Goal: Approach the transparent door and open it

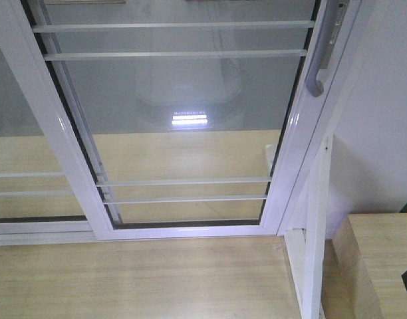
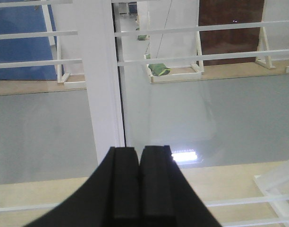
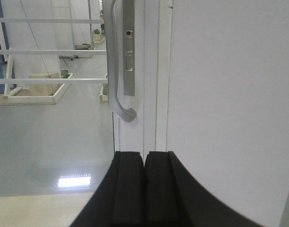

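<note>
- The transparent door [image 1: 183, 100] stands straight ahead of me. Thin white bars cross its glass, and its white frame meets the pale wood floor [image 1: 137, 279].
- A second white-framed glass panel [image 1: 17, 146] stands just beside it on the left.
- The curved grey handle [image 3: 114, 61] is on the door's right rail.
- My right gripper [image 3: 144, 155] is below the handle, clenched on nothing and not touching it.
- My left gripper [image 2: 139, 150] is clenched too, empty, facing a white frame post.

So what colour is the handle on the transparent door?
The handle is plain silver-grey metal, mounted on a glossy white frame; clearest in the right wrist view.
</note>
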